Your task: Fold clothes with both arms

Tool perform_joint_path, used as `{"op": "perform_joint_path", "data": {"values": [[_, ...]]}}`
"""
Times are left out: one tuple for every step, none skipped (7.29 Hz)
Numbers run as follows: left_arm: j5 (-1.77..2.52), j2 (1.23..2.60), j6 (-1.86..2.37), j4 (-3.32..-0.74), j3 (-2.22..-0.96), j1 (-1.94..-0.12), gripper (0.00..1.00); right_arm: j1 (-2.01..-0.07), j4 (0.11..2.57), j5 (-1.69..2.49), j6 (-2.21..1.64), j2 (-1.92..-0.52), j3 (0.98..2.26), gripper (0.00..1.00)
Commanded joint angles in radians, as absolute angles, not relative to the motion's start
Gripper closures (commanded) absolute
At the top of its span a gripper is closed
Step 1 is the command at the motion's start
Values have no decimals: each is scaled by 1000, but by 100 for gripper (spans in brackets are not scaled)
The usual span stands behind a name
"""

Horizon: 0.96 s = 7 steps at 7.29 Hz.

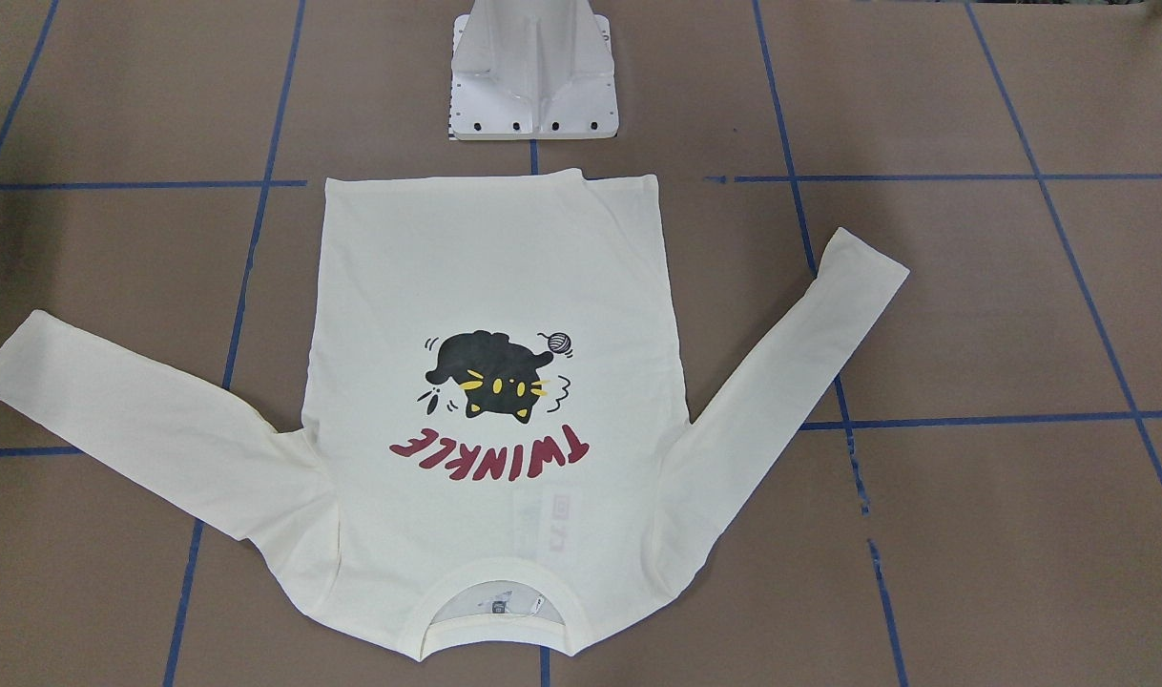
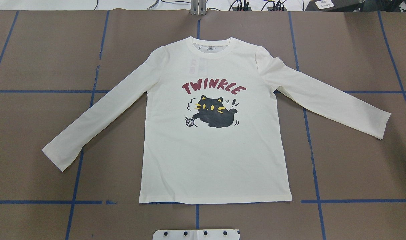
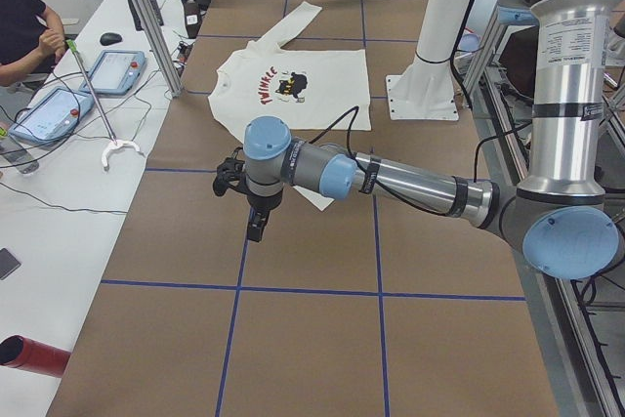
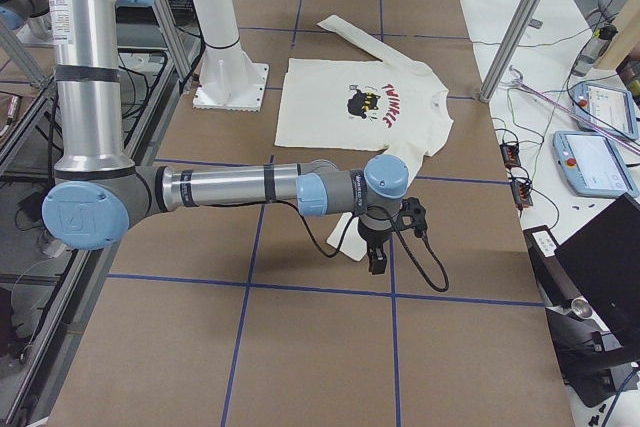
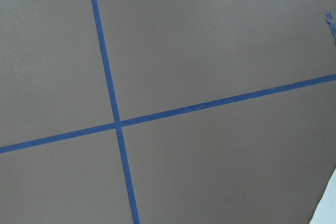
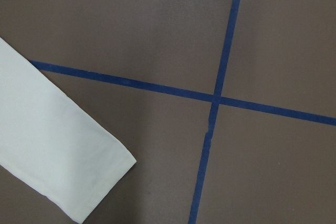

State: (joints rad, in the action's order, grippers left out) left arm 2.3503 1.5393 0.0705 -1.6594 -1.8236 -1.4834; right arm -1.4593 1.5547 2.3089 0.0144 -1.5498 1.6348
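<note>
The cream long-sleeved T-shirt [image 2: 216,156] lies flat and print side up, with both sleeves spread out; it also shows in the front view [image 1: 495,258]. The collar [image 2: 212,46] is on the far side from the robot base. My left gripper [image 3: 256,229] hangs above the table beyond the end of the near sleeve in the left side view. My right gripper [image 4: 378,263] hangs near the other sleeve's cuff [image 6: 79,182]. Both grippers show only in the side views, so I cannot tell whether they are open or shut. Neither touches the shirt.
The brown table [image 2: 39,60] carries a grid of blue tape lines. The white pedestal base [image 1: 533,81] stands just behind the shirt's hem. Operators, tablets and cables are on the side table [image 3: 68,104] past the table's far edge.
</note>
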Motion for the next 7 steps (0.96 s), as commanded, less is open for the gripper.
{"op": "perform_joint_path", "data": {"values": [[2349,1537,63,-1660,-1831,-1468,0,-1459,1565,2307,15,-1554,1623,0],[2355,1540,66,-1663,-1812,-1459,0,-1459,1562,2313,12,-1554,1611,0],[2349,1539,67,-1658,-1810,-1450,0,-1459,1562,2318,9,-1555,1606,0],[2349,1534,66,-1657,-1819,-1448,0,-1459,1559,2325,11,-1555,1608,0],[2359,1532,72,-1657,-1824,-1448,0,-1430,1557,2330,11,-1551,1603,0],[2353,1531,71,-1657,-1822,-1448,0,-1410,1545,2350,11,-1551,1605,0],[2352,1532,69,-1658,-1822,-1448,0,-1388,1493,2364,9,-1557,1600,0]]}}
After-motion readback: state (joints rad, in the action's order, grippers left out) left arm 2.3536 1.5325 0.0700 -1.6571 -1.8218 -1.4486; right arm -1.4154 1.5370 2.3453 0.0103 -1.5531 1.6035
